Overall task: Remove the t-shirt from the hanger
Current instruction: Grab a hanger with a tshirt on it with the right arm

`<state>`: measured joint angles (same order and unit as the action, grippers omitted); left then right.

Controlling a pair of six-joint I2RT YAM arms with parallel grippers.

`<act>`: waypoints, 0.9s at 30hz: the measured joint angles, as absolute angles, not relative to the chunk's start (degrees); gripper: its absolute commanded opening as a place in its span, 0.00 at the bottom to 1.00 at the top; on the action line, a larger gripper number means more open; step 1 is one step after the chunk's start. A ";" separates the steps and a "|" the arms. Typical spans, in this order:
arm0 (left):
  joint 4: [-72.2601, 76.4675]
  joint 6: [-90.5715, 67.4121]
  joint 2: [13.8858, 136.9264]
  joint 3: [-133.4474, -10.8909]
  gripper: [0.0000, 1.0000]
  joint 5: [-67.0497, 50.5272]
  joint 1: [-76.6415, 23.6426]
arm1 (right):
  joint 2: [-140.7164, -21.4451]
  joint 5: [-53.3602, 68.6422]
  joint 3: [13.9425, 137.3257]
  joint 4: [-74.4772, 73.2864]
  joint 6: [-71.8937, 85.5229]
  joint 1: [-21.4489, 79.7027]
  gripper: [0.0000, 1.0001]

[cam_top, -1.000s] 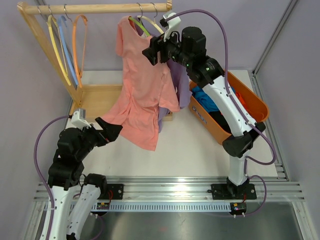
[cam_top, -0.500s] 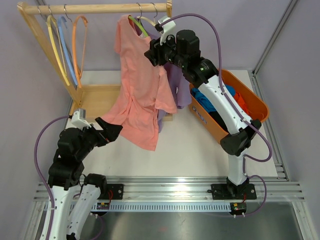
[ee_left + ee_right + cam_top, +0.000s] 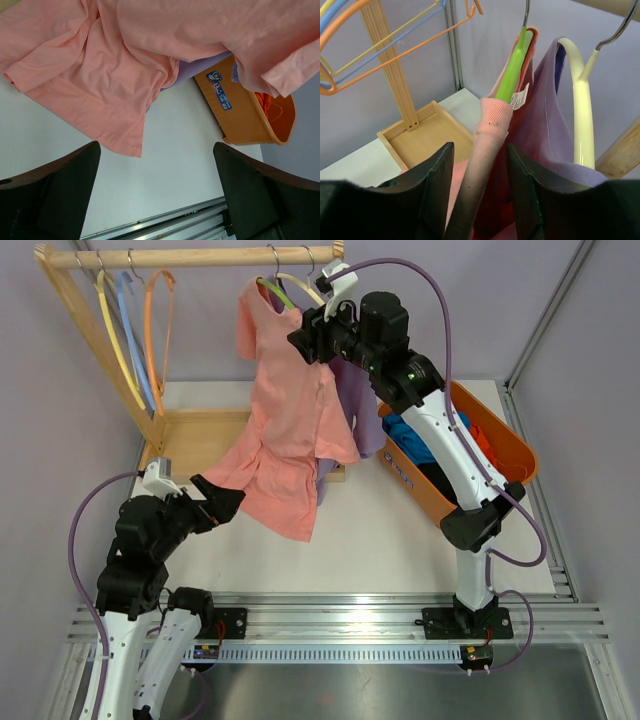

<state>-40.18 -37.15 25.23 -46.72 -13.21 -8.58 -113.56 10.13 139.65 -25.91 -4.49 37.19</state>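
Observation:
The pink t-shirt [image 3: 290, 430] hangs on a green hanger [image 3: 280, 292] from the wooden rail [image 3: 190, 256]. Its hem drapes over the table [image 3: 115, 75]. My right gripper [image 3: 305, 340] is up at the shirt's right shoulder. In the right wrist view its jaws [image 3: 480, 150] straddle the pink-covered hanger arm [image 3: 490, 120] just below the bare green hanger [image 3: 515, 70], half closed, with a gap visible on each side. My left gripper [image 3: 225, 498] stands wide open and empty near the hem, well above the table [image 3: 157, 150].
A purple shirt [image 3: 360, 400] on a cream hanger [image 3: 582, 110] hangs right behind the pink one. Empty yellow, blue and orange hangers [image 3: 130, 330] sit at the rail's left end. The rack's wooden base tray [image 3: 200, 435] lies below. An orange basket [image 3: 500, 440] of clothes stands at right.
My right gripper's jaws have narrowed around the shirt's shoulder and the wrist has shifted slightly by the hanger; the shirt has swung a little. The left arm has not moved.

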 measured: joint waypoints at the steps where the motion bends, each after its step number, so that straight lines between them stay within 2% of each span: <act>1: -40.18 -37.12 25.23 -46.72 0.99 -13.21 -8.58 | -113.56 10.17 139.90 -25.80 -4.43 37.19 0.24; 3: -40.16 -37.15 25.23 -46.72 0.99 -13.21 -8.58 | -113.56 10.20 139.90 -25.54 -4.23 37.19 0.37; 6: -40.18 -37.15 25.23 -46.72 0.99 -13.23 -8.58 | -113.56 10.20 139.63 -25.56 -3.95 37.19 0.48; 8: -40.18 -37.15 25.23 -46.72 0.99 -13.21 -8.58 | -113.56 10.20 139.48 -25.54 -3.60 37.19 0.50; 10: -40.21 -37.15 25.23 -46.72 0.99 -13.21 -8.58 | -113.56 10.20 139.44 -25.56 -3.14 37.19 0.60; 12: -40.21 -37.15 25.23 -46.72 0.99 -13.21 -8.58 | -113.56 10.20 139.44 -25.45 -2.70 37.19 0.65; 15: -40.18 -37.17 25.23 -46.72 0.99 -13.21 -8.58 | -113.56 10.20 139.44 -25.23 -2.26 37.19 0.68; 22: -40.18 -37.21 25.23 -46.72 0.99 -13.21 -8.58 | -113.51 10.20 138.43 -25.34 -1.39 37.19 0.62; 25: -40.21 -37.23 25.23 -46.72 0.99 -13.21 -8.58 | -113.51 10.17 137.69 -25.80 -1.15 37.19 0.51; 27: -40.18 -37.39 25.21 -46.68 0.99 -13.21 -8.58 | -113.51 10.17 137.58 -26.35 -1.10 37.19 0.35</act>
